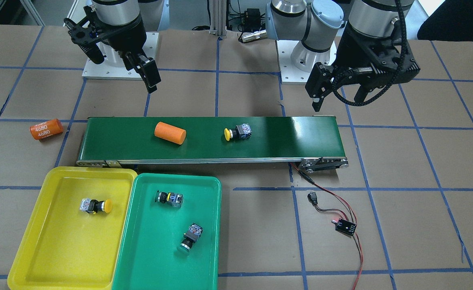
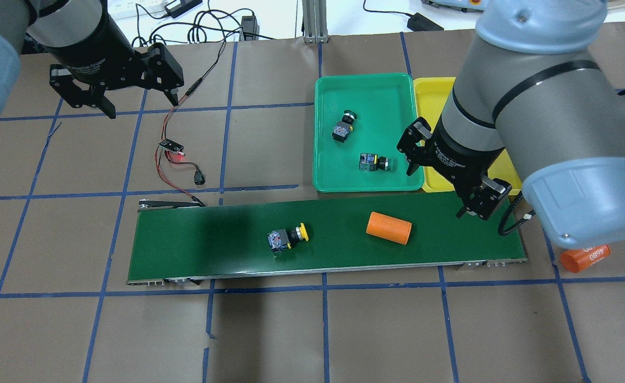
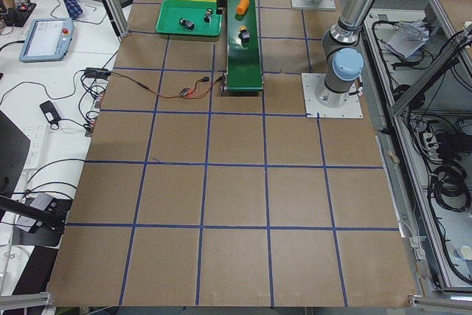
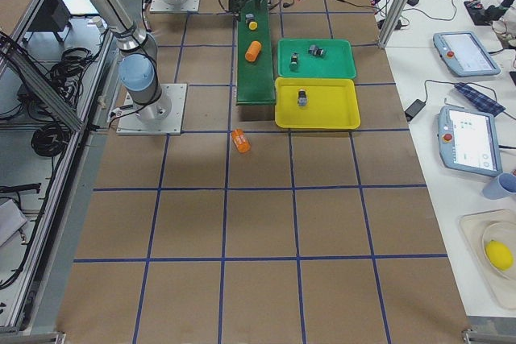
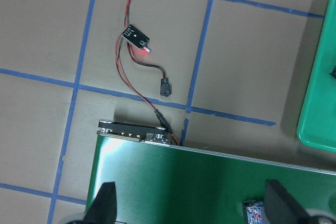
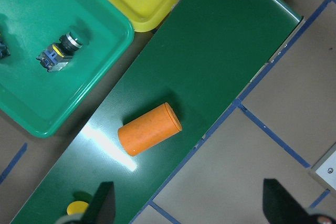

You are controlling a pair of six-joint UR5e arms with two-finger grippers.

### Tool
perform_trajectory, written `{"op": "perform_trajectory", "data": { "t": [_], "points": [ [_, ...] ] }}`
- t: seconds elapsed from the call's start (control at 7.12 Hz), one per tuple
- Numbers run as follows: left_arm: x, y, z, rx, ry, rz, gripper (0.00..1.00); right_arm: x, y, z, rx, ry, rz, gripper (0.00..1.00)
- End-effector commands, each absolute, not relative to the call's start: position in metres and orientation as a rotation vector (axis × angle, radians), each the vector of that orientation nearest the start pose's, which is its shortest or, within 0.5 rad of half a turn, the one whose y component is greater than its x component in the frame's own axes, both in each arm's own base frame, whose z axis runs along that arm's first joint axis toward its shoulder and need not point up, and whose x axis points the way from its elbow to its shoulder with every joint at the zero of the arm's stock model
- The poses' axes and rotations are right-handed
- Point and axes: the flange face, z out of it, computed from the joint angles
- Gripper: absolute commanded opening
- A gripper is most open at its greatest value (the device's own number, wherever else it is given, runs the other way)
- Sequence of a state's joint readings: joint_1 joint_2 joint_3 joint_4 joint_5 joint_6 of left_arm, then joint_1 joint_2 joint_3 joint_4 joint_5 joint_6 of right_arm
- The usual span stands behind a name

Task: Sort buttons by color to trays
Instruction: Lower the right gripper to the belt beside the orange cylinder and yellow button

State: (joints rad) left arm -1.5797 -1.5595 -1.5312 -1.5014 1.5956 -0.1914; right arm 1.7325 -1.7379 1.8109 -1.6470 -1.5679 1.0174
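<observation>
Buttons (image 1: 237, 132) (image 1: 95, 206) (image 1: 169, 198) (image 1: 191, 237): two in green tray (image 1: 152, 249), one in yellow tray (image 1: 55, 245), one on belt (image 1: 285, 137); left claw (image 1: 337, 102), right claw (image 1: 126, 76) released.

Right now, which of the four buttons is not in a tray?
The yellow button on the conveyor belt. The other yellow one lies in the yellow tray, both green ones in the green tray.

Yellow tray (image 2: 429, 101) half behind right arm (image 2: 531, 80)

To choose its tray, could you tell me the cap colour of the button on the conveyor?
The button has a yellow cap; front-facing view shows it best.
</observation>
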Motion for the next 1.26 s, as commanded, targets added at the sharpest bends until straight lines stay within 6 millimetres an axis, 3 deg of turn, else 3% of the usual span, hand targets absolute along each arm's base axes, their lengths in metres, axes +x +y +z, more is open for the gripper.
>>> {"op": "perform_trajectory", "data": {
  "t": [0.0, 1.12],
  "points": [
    [-0.138, -0.495, 0.523, -0.278, 3.111, -0.2, 1.0, 0.2, -0.393, 0.452, 1.299, 2.859, 0.007, 1.0],
    [-0.138, -0.495, 0.526, -0.283, 3.11, -0.245, 1.0, 0.199, -0.389, 0.441, 1.307, 2.865, 0.032, 1.0]
  ]
}}
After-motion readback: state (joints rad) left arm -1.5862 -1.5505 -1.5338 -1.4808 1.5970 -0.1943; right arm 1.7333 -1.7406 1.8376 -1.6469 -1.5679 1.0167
